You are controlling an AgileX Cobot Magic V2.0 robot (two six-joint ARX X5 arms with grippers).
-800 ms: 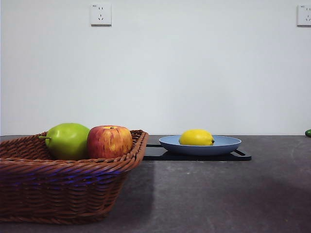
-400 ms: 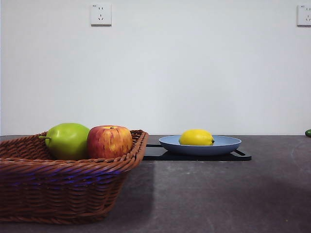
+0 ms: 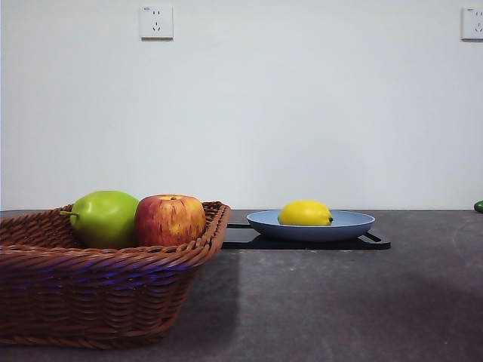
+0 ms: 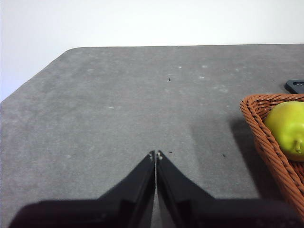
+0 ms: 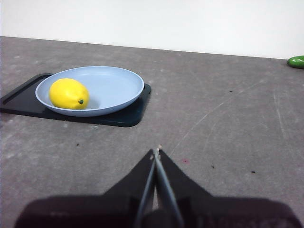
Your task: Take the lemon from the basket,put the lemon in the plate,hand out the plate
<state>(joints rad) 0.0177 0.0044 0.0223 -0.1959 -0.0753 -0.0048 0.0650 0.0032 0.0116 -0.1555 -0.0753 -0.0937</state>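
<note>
Nearest you in the front view sits the wicker basket (image 3: 106,279), holding a green pear-like fruit (image 3: 106,219) and a red-yellow streaked apple (image 3: 170,220) side by side, touching. The lemon (image 3: 305,213) is not among them: it lies farther back in the light-blue plate (image 3: 355,225), which rests on a flat black tray (image 3: 377,243). On the far wall you can see two sockets (image 3: 156,23).

Compare this with the front view of half a second and a full second ago and you find nothing has moved: fruit, plate and tray sit exactly where they were, and no arm shows in that view at any of the three moments. So judge the first two steps as done; only handing out the plate is left, and it is not yet begun.

Your left gripper (image 4: 156,154) hovers over bare table with its jaws pressed together, empty, the basket rim and the green fruit off to one side of it. Your right gripper (image 5: 156,151) is likewise closed on nothing, over bare table, pointing toward the plate but well apart from it; from there the lemon lies toward one side of the plate, nub end to the right. A small green object (image 5: 297,61) lies at the table's far edge.

The right arm looks the better placed to take the plate.
</note>
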